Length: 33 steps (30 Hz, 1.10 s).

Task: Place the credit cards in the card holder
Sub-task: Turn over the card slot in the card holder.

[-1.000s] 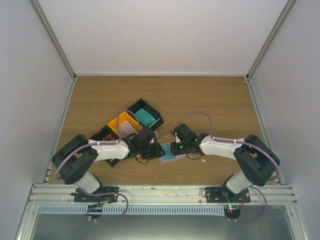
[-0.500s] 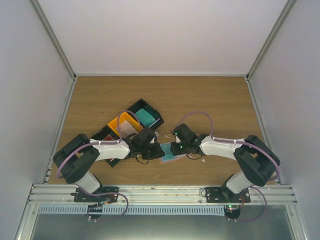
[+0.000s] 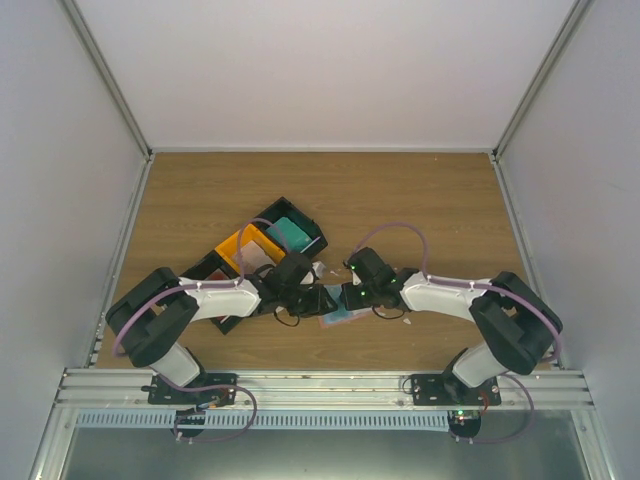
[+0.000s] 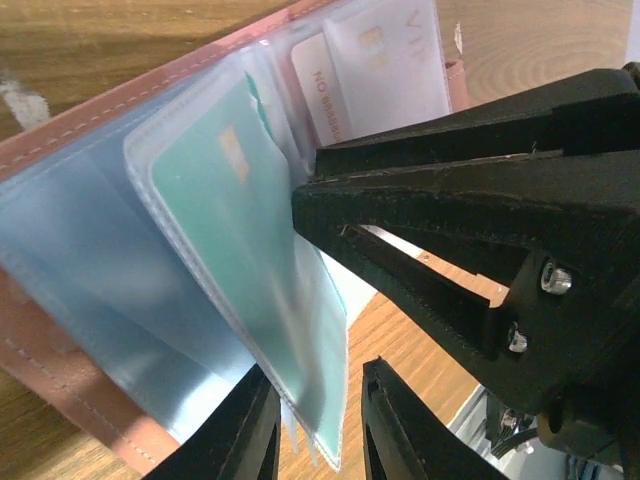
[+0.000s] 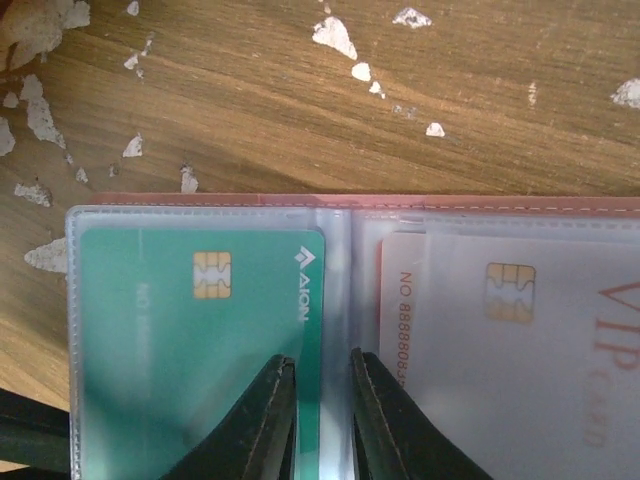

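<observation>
A wooden table (image 3: 420, 200) fills the floor of a white-walled enclosure, seen from above. Two black-and-white robot arms reach inward from the near edge and nearly meet at the middle front. Behind the left arm sit a black bin (image 3: 312, 240) with something teal inside and an orange bin (image 3: 236, 248).

The card holder (image 5: 500, 203) lies open on the table between the arms. It is salmon-pink, with pale stitching along the edge and clear plastic sleeves inside. One sleeve holds a teal card (image 5: 180, 340) with a gold chip. The next holds a pale card (image 5: 520, 340) with a chip and faint "VIP" lettering. Small white scraps (image 5: 335, 35) dot the wood beyond it.

The left gripper (image 4: 320, 375) has its fingers slightly apart around the teal card's sleeve edge. Whether they pinch it cannot be told. The right gripper (image 5: 322, 358) is nearly closed at the fold between the sleeves. Whether it grips anything is unclear.

Half a second ago a larger teal patch showed between the grippers from above. Now the left gripper has moved closer to the right one and covers most of it.
</observation>
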{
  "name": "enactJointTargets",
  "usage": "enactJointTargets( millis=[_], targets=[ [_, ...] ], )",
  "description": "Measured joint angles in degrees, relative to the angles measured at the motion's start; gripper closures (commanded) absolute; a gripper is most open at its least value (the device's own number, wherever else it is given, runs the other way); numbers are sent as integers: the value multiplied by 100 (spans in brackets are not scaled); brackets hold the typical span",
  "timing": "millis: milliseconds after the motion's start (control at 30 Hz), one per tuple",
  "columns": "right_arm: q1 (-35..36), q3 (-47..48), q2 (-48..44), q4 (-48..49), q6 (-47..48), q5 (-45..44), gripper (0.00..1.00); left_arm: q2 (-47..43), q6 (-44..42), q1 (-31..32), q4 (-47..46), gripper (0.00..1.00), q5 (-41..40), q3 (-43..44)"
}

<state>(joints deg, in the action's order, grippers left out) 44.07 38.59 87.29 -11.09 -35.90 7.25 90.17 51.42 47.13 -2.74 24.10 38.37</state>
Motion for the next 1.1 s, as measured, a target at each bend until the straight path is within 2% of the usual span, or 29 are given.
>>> enactJointTargets(
  millis=[533,900,1100],
  targets=[
    [2,-44,-855,-258,-308,-584,64,120,-284,2,-103,73,323,262],
    [-142,-417,-1589,-468,-686,-1176,62,380,-492,2,-92,72,577,616],
    [-299,-619,-2028,-431,-616,-1067,65,636,-614,2,-90,75,673,892]
  ],
)
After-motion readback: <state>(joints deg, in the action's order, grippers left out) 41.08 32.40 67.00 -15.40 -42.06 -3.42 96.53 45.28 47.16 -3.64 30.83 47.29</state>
